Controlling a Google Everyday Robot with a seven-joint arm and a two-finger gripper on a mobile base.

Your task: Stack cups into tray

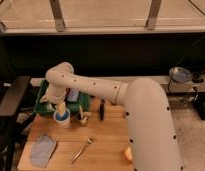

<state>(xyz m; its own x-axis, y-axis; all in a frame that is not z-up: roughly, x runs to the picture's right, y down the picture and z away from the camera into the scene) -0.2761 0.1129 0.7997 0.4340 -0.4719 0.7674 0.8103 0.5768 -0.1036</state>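
The blue cup [61, 119] stands upright on the wooden table just in front of the dark green tray [44, 104]. My gripper [59, 106] hangs at the tray's front edge, right above the blue cup. A pale shape sits at the gripper's tip and reaches down to the blue cup's mouth. I cannot tell whether it is part of the gripper or something held, such as the white cup. A blue item [73, 95] lies inside the tray, partly hidden by the arm.
On the table lie a grey cloth [43, 150], a fork [82, 150], an orange fruit [128, 154], a small pale item [83, 118] and a black item [102, 110]. A black chair [11, 100] stands at the left. A metal bowl [179, 75] is at the far right.
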